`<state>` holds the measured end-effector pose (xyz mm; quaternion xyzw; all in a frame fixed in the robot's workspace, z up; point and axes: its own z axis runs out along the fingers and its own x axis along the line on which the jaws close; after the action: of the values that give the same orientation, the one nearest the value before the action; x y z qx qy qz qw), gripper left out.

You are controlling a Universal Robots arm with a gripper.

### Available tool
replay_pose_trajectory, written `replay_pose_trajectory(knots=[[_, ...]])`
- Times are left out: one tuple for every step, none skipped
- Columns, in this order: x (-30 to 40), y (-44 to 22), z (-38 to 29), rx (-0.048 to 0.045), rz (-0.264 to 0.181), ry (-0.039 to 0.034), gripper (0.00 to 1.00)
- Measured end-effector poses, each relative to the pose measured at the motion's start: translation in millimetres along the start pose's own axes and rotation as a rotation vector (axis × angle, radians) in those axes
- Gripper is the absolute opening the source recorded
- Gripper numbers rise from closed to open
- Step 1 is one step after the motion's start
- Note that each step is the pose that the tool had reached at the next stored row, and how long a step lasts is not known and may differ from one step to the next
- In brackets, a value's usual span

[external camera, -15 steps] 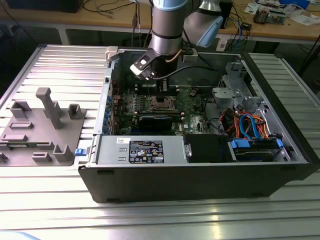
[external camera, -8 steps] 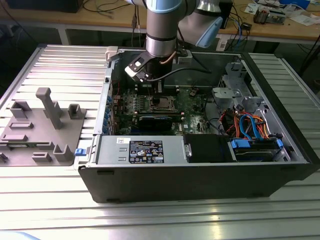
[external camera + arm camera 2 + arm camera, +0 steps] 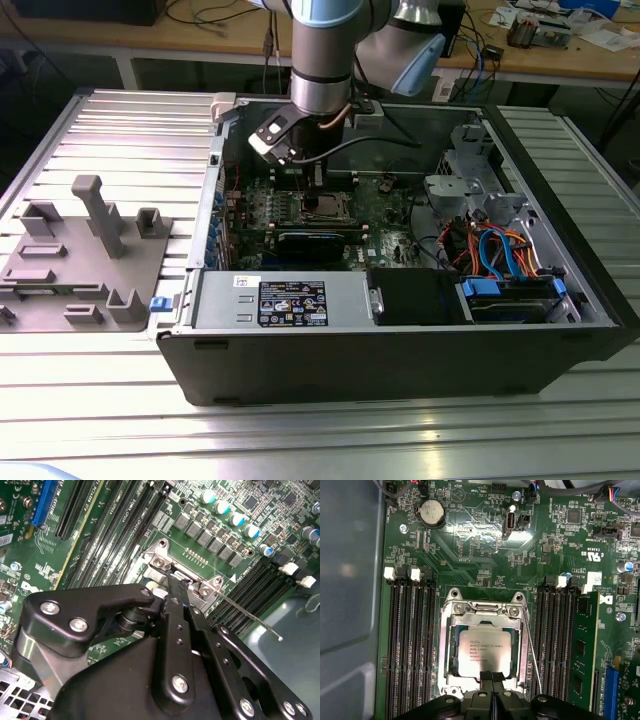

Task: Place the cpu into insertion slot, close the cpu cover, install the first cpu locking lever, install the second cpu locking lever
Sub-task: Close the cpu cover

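The cpu point(image 3: 487, 652), a silver-grey square chip, lies flat in the insertion slot point(image 3: 454, 655); the slot's pin field is hidden beneath it. The cpu cover point(image 3: 446, 640), a silver frame, lies down around the chip. One thin wire locking lever point(image 3: 532, 655) stands loose along the cover's side and juts out over the board in the second wrist view point(image 3: 250, 617). My gripper point(image 3: 492, 676) is shut, its two black fingers pressed together with the tips at the cover's edge. In the exterior view the gripper point(image 3: 318, 182) hangs straight down over the socket point(image 3: 325, 207) inside the open computer case.
Black memory slots point(image 3: 412, 650) flank the socket, with one green memory module point(image 3: 582, 645) seated beside it. A coin battery point(image 3: 431, 512) sits further out on the board. The case holds a power supply point(image 3: 290, 300) and blue and orange cables point(image 3: 500, 250). A grey fixture tray point(image 3: 80, 250) lies at the exterior view's left.
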<state>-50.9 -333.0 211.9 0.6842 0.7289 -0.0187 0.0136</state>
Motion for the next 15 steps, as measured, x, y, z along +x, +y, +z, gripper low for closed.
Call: replay_pose_trajectory(knots=[[0.0,-0.4,0.0,0.0000,0.000,0.0000,0.11],[0.1,-1.6,0.5,-0.0001,-0.002,0.0000,0.11],[0.2,-2.3,1.4,-0.0001,-0.004,-0.0001,0.11],[0.3,-2.4,2.8,-0.0003,-0.004,0.0001,0.11],[0.3,-2.4,3.9,-0.0004,-0.004,0.0009,0.11],[0.3,-2.4,5.1,-0.0004,-0.004,0.0016,0.11],[0.3,-2.5,6.1,0.0002,-0.004,0.0010,0.11],[0.2,-2.6,6.6,0.0003,-0.005,0.0014,0.11],[0.2,-2.5,6.9,0.0000,-0.005,0.0030,0.11],[0.4,-2.4,7.2,-0.0007,-0.005,0.0056,0.11],[0.5,-2.4,7.0,-0.0009,-0.005,0.0060,0.11],[0.5,-2.3,6.3,-0.0014,-0.005,0.0066,0.11],[0.4,-2.4,3.9,-0.0012,-0.005,0.0063,0.11],[0.2,-2.5,1.7,-0.0008,-0.005,0.0057,0.11],[0.1,-2.5,-1.4,-0.0009,-0.005,0.0057,0.11]])
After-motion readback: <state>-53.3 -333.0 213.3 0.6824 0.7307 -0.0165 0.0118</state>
